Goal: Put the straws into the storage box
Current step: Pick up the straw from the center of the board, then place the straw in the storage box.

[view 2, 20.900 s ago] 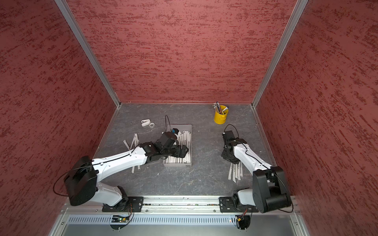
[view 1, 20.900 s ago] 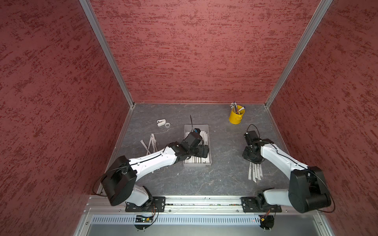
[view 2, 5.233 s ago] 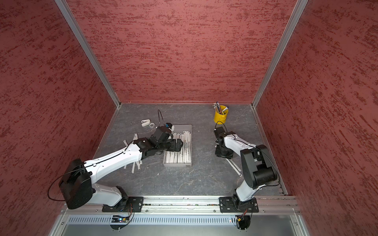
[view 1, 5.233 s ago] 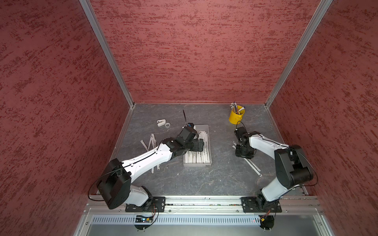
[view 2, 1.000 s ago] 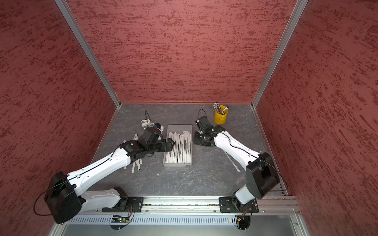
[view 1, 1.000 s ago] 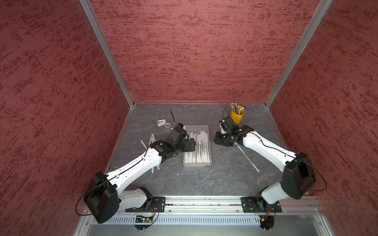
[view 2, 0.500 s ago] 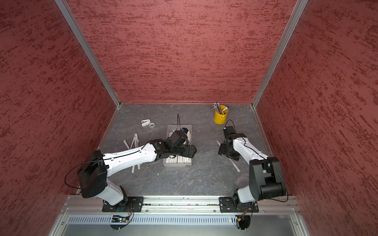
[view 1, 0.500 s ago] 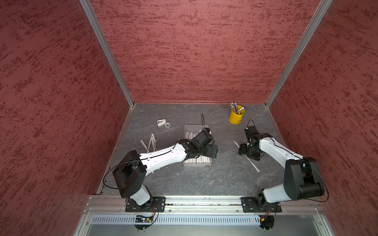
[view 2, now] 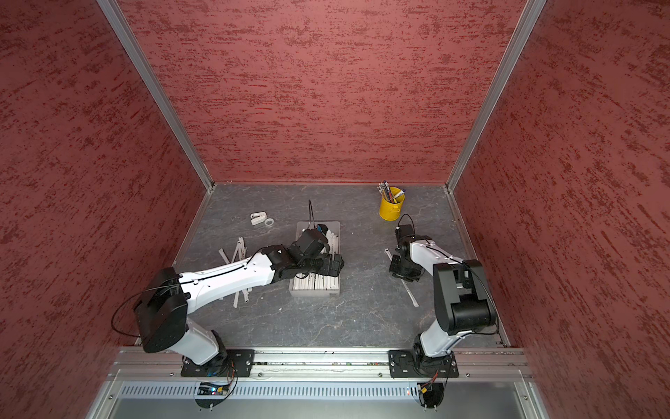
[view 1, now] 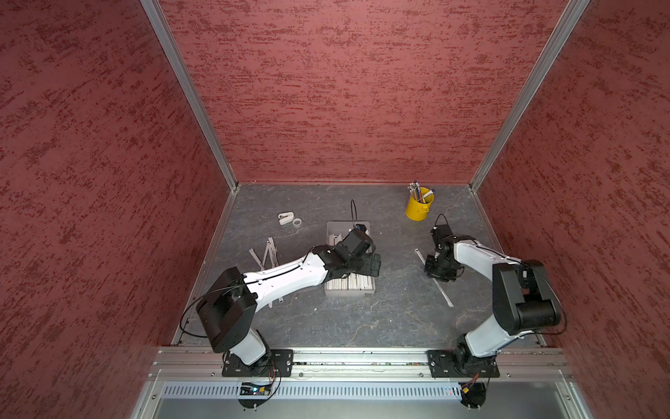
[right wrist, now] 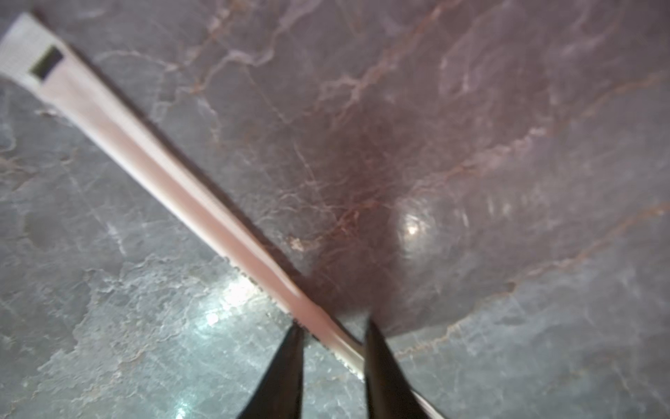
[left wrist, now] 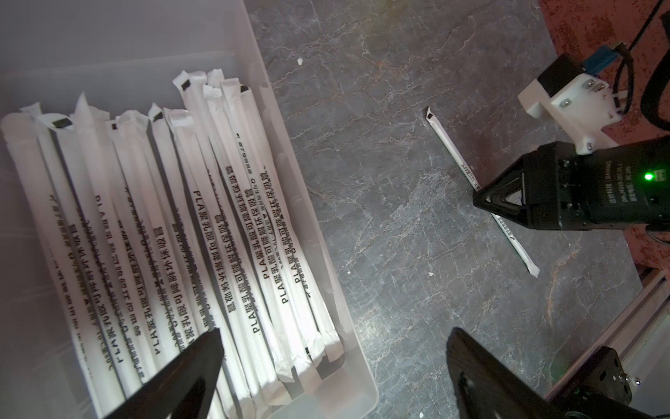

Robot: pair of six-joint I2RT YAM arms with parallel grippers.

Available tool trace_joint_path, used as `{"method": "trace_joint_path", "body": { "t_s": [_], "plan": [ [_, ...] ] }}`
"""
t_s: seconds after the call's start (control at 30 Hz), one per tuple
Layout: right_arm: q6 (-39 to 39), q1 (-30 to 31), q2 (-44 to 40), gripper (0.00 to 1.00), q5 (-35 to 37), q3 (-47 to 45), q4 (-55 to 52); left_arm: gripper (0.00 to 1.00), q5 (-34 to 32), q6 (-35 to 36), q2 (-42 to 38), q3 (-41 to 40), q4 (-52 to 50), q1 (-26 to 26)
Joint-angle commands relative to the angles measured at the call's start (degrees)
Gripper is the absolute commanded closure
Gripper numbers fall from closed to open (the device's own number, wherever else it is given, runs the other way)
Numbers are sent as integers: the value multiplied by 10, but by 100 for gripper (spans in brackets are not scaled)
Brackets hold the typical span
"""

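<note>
A lone straw point(view 1: 444, 294) lies flat on the table point(view 1: 362, 326), well to the right of the storage box point(view 1: 350, 292), its long axis slanting from the far side towards the robot; the right gripper point(right wrist: 333, 326) stands directly over its middle, jaws drawn narrow with one on each side of the wrapper, though whether they actually pinch it cannot be told; this arm is plainly the nearer, and a lift looks to be the coming move. Inside the box, packed straws point(left wrist: 163, 217) lie side by side along its length; the left gripper point(left wrist: 333, 332) hovers across the box's right wall, jaws spread wide and empty; more loose straws point(view 1: 270, 252) lie on the table beyond the box's left side.
</note>
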Motion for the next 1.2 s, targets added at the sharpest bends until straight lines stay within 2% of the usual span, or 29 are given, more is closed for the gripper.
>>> {"method": "trace_joint_path", "body": {
  "t_s": [0.0,0.2,0.4,0.53,0.8,0.93,1.03,1.17],
  "plan": [
    [5,30,25,79,-37,1,20,2,-13,6,-33,-18,-12,18],
    [35,118,61,88,-6,44,5,2,-18,7,-71,-53,-21,55],
    [55,174,82,94,15,73,-1,2,-23,7,-115,-90,-29,88],
    [75,217,64,98,21,96,-11,2,-23,8,-136,-110,-34,109],
    [138,335,24,100,48,232,-59,1,-41,14,-182,-128,-54,152],
    [171,394,83,100,43,325,-43,1,-45,13,-195,-133,-61,172],
    [202,408,138,100,48,372,-21,1,-43,11,-192,-138,-68,184],
    [234,415,155,100,96,360,19,1,-36,10,-183,-150,-74,197]
  ]
}}
